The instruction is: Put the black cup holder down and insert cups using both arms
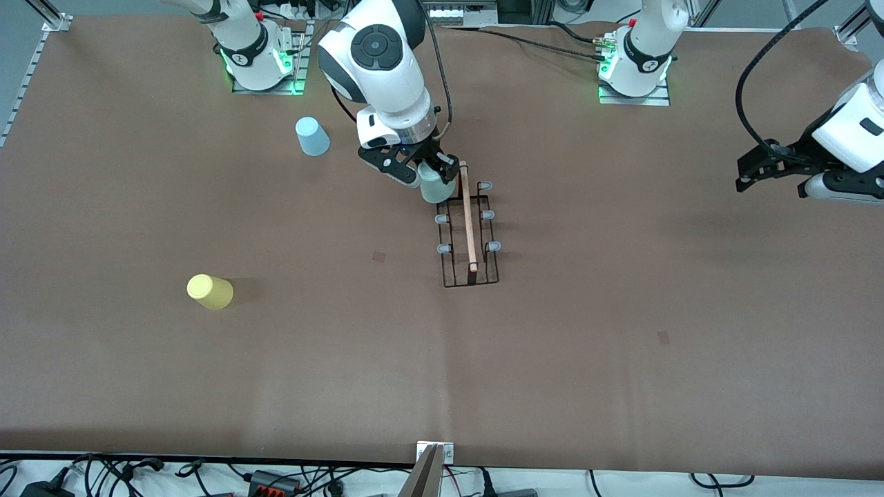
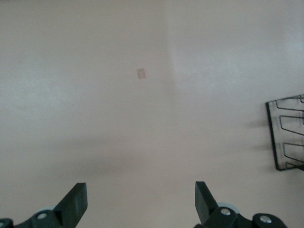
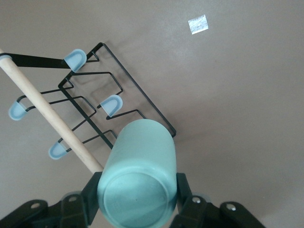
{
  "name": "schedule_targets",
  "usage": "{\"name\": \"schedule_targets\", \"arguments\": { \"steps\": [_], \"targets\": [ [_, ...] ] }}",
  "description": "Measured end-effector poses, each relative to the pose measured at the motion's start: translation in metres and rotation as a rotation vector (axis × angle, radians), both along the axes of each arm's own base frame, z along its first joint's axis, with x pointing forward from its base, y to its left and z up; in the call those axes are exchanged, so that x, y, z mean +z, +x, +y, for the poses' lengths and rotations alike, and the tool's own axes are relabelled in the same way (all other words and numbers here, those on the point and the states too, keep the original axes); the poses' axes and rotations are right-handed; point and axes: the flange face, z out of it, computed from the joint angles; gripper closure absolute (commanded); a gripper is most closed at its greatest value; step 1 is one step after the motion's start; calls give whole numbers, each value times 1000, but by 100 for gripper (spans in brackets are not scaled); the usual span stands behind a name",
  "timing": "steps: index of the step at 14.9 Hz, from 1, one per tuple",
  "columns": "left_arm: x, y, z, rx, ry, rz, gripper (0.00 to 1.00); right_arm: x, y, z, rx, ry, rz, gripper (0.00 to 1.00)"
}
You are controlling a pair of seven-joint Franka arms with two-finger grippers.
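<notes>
The black cup holder stands mid-table, a wire rack with a wooden rod handle and pale-tipped pegs. My right gripper is shut on the pale green cup, held upside down over the rack's end nearest the robot bases, on the right arm's side of the handle. In the right wrist view the green cup sits between the right gripper's fingers. The blue cup and yellow cup stand inverted toward the right arm's end. My left gripper waits open and empty over the left arm's end; the left gripper sees the rack at its edge.
Small tape marks lie on the brown table cover. Both arm bases stand along the edge farthest from the front camera. Cables and a metal bracket line the nearest edge.
</notes>
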Motion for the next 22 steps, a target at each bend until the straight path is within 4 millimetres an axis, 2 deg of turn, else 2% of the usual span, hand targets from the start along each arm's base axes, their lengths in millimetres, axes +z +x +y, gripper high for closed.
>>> {"name": "schedule_targets", "arguments": {
  "steps": [2,4,5,6,7,8,9,13,17,19,22],
  "targets": [
    [-10,-5,0,-1,0,5,0,-10,-1,2,3,-9,15,80],
    [-12,-8,-2,-9,12,9,0,-20,-3,4,8,-19,29,80],
    [-10,-9,-4,-18,26,8,0,-23,-5,6,11,-22,34,75],
    [-9,-10,-8,-27,34,10,0,-25,-5,6,13,-23,36,61],
    [-9,-12,-12,-35,40,16,0,-25,-6,7,12,-24,37,28],
    [-8,-14,-14,-40,43,21,0,-25,-6,7,11,-24,37,9],
    [-8,-14,-15,-43,44,23,0,-25,-6,7,10,-24,38,0],
    [-6,-14,-16,-44,44,20,0,-24,-1,3,0,-22,34,0],
    [-3,-15,-18,-47,44,22,0,-7,23,-16,-29,-9,12,0],
    [0,-16,-18,-48,44,27,0,12,42,-46,12,-32,5,0],
    [3,-16,-20,-52,45,25,0,37,75,-112,121,-69,-4,0]
  ]
}}
